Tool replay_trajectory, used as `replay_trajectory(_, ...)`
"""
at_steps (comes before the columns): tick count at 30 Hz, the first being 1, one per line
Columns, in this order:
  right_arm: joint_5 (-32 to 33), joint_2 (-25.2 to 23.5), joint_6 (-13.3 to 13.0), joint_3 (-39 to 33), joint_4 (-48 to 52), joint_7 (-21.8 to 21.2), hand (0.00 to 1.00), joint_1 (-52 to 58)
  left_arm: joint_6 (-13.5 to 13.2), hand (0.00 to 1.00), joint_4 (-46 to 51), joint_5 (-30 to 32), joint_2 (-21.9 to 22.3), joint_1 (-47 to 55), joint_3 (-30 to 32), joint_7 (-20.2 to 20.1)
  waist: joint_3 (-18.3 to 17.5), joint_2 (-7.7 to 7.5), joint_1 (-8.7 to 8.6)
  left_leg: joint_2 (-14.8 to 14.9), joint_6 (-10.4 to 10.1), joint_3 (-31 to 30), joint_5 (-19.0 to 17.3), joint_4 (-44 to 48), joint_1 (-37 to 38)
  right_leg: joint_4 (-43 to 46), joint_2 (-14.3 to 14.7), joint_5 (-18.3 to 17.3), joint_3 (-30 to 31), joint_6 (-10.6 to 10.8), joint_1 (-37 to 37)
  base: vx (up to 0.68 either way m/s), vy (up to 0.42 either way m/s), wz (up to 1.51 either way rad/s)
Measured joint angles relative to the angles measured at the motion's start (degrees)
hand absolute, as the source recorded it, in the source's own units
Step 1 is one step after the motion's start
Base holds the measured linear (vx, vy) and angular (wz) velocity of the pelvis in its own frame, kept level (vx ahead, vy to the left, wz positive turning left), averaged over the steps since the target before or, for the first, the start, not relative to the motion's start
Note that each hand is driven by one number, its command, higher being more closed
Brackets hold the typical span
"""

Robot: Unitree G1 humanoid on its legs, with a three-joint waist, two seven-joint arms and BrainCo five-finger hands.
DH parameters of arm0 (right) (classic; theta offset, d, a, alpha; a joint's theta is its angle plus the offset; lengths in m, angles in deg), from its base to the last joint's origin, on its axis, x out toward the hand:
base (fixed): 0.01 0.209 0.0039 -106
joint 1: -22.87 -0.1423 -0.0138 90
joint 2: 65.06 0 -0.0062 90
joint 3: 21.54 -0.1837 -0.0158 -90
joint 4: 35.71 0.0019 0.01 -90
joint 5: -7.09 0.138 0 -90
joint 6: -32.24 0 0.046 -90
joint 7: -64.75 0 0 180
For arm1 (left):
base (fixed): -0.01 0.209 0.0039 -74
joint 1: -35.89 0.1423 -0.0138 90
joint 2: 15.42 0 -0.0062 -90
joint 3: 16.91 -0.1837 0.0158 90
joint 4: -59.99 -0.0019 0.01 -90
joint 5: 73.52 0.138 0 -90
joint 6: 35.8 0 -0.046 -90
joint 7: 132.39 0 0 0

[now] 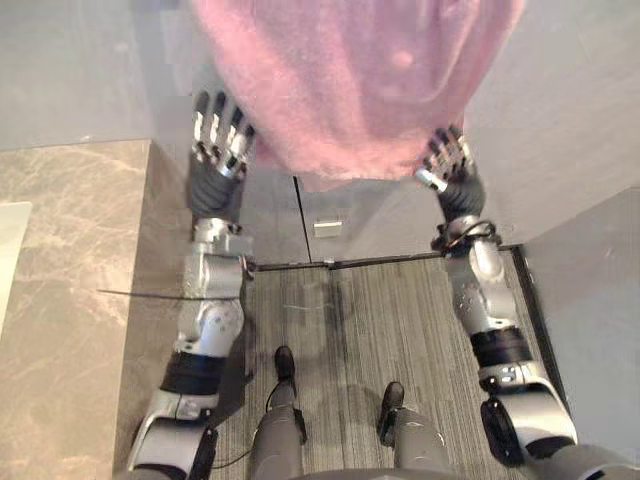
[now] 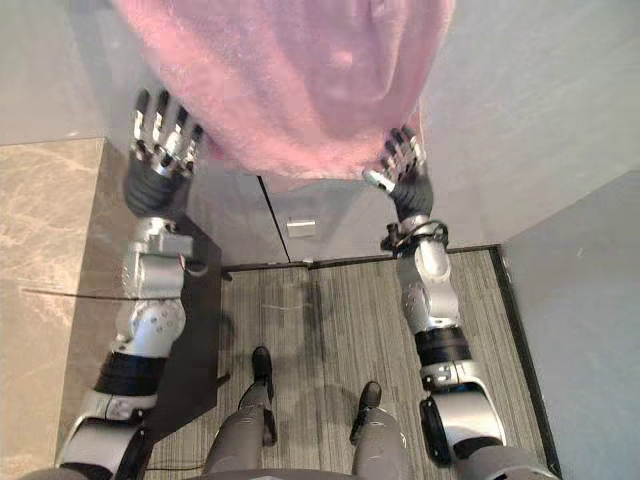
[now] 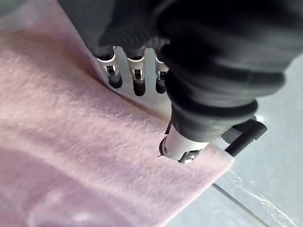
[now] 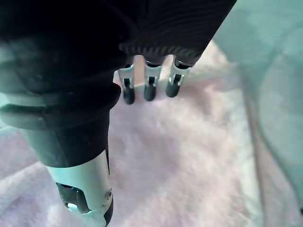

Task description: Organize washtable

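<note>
A pink fluffy towel (image 1: 350,80) is spread wide across the top of the eye views, in front of a grey wall. My left hand (image 1: 218,135) is at its near left corner. In the left wrist view the thumb (image 3: 182,146) presses on the towel's corner (image 3: 94,161), with the fingers (image 3: 113,75) on the other side of the edge. My right hand (image 1: 448,165) is at the near right corner, its fingers (image 4: 149,90) spread at the towel (image 4: 189,156).
The grey wall with a small white plate stands below the towel's near edge. A marble-patterned surface (image 1: 70,280) lies at the left. Striped grey carpet (image 1: 380,310) covers the floor, and a grey wall (image 1: 600,290) stands at the right.
</note>
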Motion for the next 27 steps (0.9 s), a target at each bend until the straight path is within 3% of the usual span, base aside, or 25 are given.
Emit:
replay_trajectory(4,-0.71,-0.46,1.01,-0.04,1.83,-1.58,0.00,6.05,1.28,0.00,2.01,0.38,0.00,5.29,-0.02,-2.32,-0.02,0.03,-0.04,-0.01,-0.24,-0.57,-0.41,-0.01,1.07,-0.75,0.04,0.09,-0.55,0.15,1.71,-0.01,-0.018,0.08)
replay_trajectory(13,-4.58,-1.62,1.52,0.29,1.83,-2.25,0.00,11.02,1.93,0.00,1.88,8.82,0.03,8.32,-1.11,-1.74,-0.11,-0.02,0.01,0.26,-0.07,0.18,-1.29,-0.03,2.73,-2.38,0.16,0.91,0.15,0.72,3.63,0.01,-0.013,-0.03)
replay_trajectory(20,-5.34,-4.41,1.63,-1.00,1.83,-2.23,0.00,17.13,2.11,0.00,1.94,11.76,3.39,13.60,2.71,-0.65,-1.61,-0.02,-0.42,-0.14,0.10,0.09,-1.19,-0.07,5.27,-4.77,0.60,1.54,-0.37,0.72,7.38,0.05,-0.019,0.01)
replay_trajectory(24,-7.05,-6.62,1.66,-2.74,1.85,-2.36,0.00,21.23,2.69,0.00,4.53,24.06,5.00,19.50,4.07,0.50,-3.56,-0.03,-0.81,-0.05,-0.15,0.07,-1.69,-0.37,6.79,-5.96,0.79,1.54,-0.52,0.73,9.34,0.02,-0.010,0.01)
replay_trajectory(27,-7.58,-7.58,2.33,-2.86,1.88,-3.55,0.00,25.45,4.68,0.00,5.99,28.64,6.41,26.18,3.83,-0.59,-4.31,0.00,-1.27,0.00,-0.52,0.12,-2.35,-0.39,8.44,-7.40,1.03,1.67,-0.57,0.80,11.58,0.00,0.000,0.00)
